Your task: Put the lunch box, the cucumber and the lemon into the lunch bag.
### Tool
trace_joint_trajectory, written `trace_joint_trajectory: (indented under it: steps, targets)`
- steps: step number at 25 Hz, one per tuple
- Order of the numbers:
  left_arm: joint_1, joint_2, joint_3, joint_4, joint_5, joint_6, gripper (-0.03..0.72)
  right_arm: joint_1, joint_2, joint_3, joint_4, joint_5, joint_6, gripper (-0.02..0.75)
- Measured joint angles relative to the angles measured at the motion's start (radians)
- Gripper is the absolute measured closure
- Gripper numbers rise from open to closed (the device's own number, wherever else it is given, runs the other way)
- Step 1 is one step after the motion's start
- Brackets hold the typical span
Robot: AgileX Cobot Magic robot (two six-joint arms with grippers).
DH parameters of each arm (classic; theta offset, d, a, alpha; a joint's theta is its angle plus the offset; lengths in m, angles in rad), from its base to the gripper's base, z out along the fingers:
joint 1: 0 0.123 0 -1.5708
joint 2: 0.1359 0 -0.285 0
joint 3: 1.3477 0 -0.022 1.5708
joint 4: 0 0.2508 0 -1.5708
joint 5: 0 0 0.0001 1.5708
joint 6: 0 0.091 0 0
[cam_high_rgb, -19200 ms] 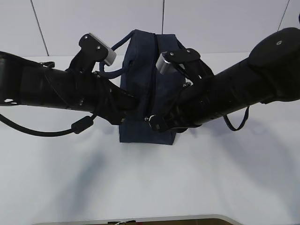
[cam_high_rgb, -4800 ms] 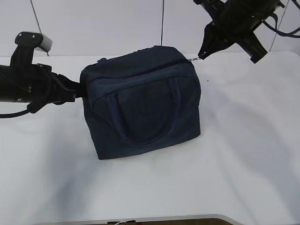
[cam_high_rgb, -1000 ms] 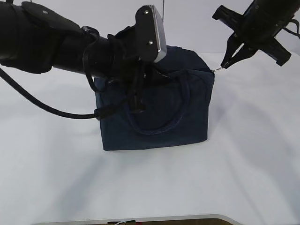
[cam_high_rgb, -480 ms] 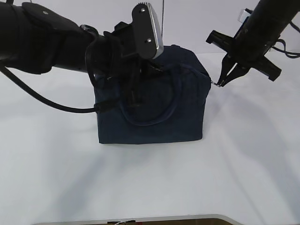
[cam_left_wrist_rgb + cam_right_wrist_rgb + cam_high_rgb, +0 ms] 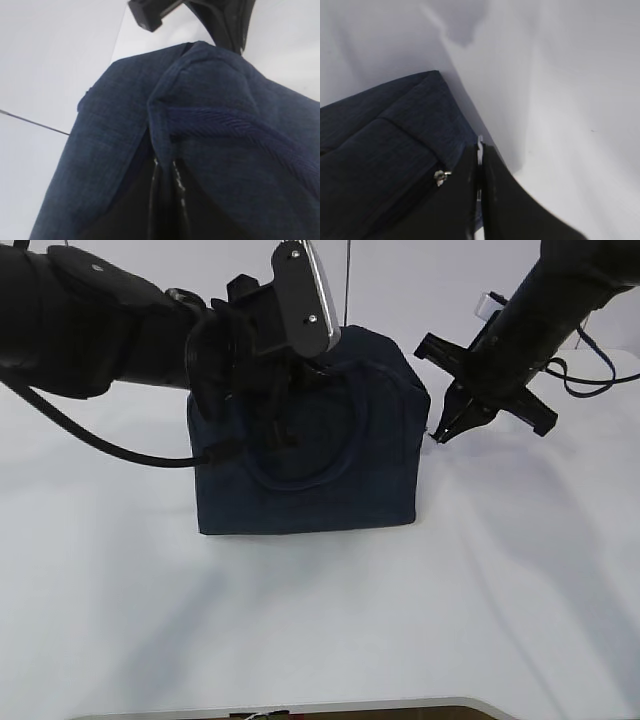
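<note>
- The white table (image 5: 320,640) is bare across its near part.
- The lunch bag (image 5: 330,480) stands upright near the middle of the table, somewhat toward the back. A broad side panel faces the exterior camera, so its long axis runs left to right across that view, and its top faces up.
- One loop handle (image 5: 300,472) hangs down flat against that facing panel.
- The right gripper (image 5: 437,436) sits at the bag's upper right corner. Its jaws are clenched on the silver ring pull (image 5: 479,145), a thin sliver of metal pinched between the two dark fingers in the right wrist view. The small metal zipper slider (image 5: 439,175) lies just beside them on the navy fabric.
- The left gripper (image 5: 165,195) is over the middle of the bag's top, largely hidden behind its own arm in the exterior view. In the left wrist view its fingers are pressed together on a fold of the bag's fabric beside a strap.
- A pale wall (image 5: 450,290) lies behind the table.
</note>
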Motion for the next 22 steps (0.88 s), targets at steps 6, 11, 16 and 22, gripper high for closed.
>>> trace_joint_trajectory:
  steps: [6, 11, 16, 22]
  targets:
    - [0.0, 0.0, 0.0, 0.0, -0.034, 0.0, 0.694, -0.002, 0.03, -0.002, 0.042, -0.017, -0.073, 0.733]
    - [0.0, 0.0, 0.0, -0.002, -0.038, 0.0, 0.694, -0.002, 0.037, -0.004, 0.071, -0.036, -0.114, 0.733]
    - [0.0, 0.0, 0.0, -0.002, -0.038, 0.0, 0.694, -0.002, 0.037, -0.048, 0.08, -0.003, -0.235, 0.733]
    - [0.0, 0.0, 0.0, -0.004, -0.042, 0.0, 0.694, -0.002, 0.037, -0.123, 0.08, 0.09, -0.411, 0.656]
